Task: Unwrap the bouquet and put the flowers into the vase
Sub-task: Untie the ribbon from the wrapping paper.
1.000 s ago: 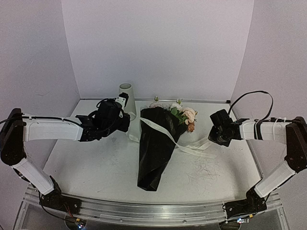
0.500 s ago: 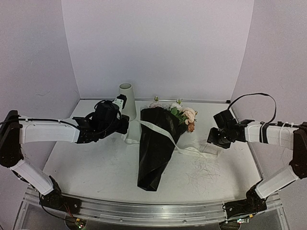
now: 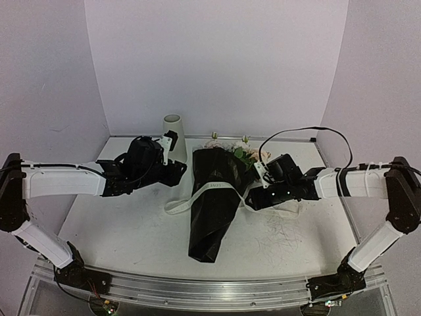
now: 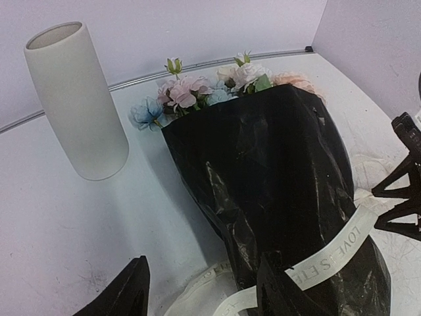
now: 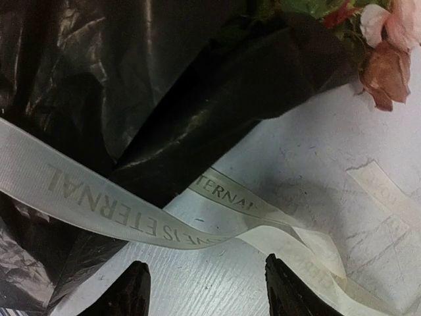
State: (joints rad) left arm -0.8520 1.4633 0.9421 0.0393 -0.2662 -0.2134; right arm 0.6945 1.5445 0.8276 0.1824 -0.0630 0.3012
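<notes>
The bouquet (image 3: 214,204) lies on the table in its black wrap, the flowers (image 3: 247,153) poking out at the far end. A cream ribbon (image 3: 197,196) drapes loosely across the wrap. The white vase (image 3: 173,135) stands upright behind my left gripper (image 3: 179,172), which is open beside the wrap's left edge. My right gripper (image 3: 253,196) is open at the wrap's right edge. The left wrist view shows the vase (image 4: 75,99), flowers (image 4: 197,89), wrap (image 4: 283,178) and ribbon (image 4: 335,253) beyond my left gripper (image 4: 204,270). Slack ribbon (image 5: 99,204) lies ahead of my right gripper (image 5: 207,273).
White walls enclose the table at the back and on both sides. A metal rail (image 3: 197,286) runs along the near edge. More ribbon lies coiled on the table (image 4: 52,224) by the wrap's left side.
Both grippers have opened and let go of the ribbon, which has fallen slack across the wrap. My right arm has swung left to the bouquet. The left gripper has edged right.
</notes>
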